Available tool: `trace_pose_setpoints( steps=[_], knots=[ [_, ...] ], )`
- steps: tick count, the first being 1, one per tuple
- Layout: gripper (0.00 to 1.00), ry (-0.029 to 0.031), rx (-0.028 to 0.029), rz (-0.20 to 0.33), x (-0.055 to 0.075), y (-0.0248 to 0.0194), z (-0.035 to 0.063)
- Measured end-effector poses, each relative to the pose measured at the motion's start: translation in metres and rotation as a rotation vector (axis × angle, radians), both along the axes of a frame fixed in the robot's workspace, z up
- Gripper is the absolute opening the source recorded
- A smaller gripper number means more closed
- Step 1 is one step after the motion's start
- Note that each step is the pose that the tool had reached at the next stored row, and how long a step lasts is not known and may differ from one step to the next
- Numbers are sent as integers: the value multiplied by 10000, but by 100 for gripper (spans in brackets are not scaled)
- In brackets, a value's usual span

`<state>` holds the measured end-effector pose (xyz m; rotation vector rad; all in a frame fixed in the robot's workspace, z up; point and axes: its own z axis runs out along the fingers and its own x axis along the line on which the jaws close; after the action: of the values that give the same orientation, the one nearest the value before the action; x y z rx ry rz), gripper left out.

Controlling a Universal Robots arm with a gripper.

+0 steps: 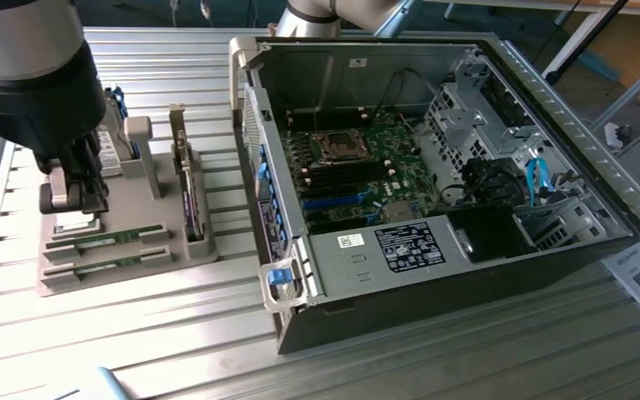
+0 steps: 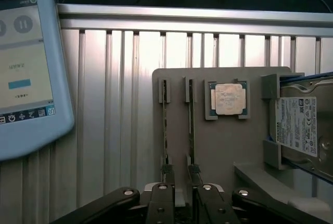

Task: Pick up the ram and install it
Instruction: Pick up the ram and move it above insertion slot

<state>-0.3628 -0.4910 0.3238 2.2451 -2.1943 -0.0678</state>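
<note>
The pincer (image 1: 73, 208) hangs low over the gray holder (image 1: 142, 212), at the exterior view's left. The pincer is spread. The big gray arm (image 1: 26, 75) rises above it.

Two green ram sticks lie in the holder, each in its own slot, side by side. The nearer ram stick (image 1: 109, 240) is just beside the pincer, on the side toward the camera. The farther ram stick (image 1: 107, 268) lies one slot beyond it, close to the holder's edge. Both sit in their slots and the pincer is not on either one.

In the wrist view the two sticks show thin edge up. They run straight away from the pincer (image 2: 179, 203), with their near ends close in front of it. A square silver chip (image 2: 228, 99) sits in the holder just past the nearer stick. A hard drive (image 2: 299, 130) stands past the chip. A blue-edged screen pad (image 2: 26, 67) lies on the ribbed metal table (image 1: 131, 333), well apart from the holder.

Going toward the exterior view's right from the pincer, a dark card (image 1: 192, 208) stands upright at the holder's far side. Past that is the open computer case (image 1: 542, 92), well apart from the pincer. Inside it a green board (image 1: 353, 167) lies flat, with long dark slots on it. A blue cable (image 1: 537, 179) curls deeper in the case.
</note>
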Motion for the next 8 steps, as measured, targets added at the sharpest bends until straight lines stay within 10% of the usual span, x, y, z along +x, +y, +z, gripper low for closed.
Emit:
trace_pose_setpoints(
  steps=[8],
  knots=[
    [24, 1, 1, 0, 0, -34, -174]
  ],
)
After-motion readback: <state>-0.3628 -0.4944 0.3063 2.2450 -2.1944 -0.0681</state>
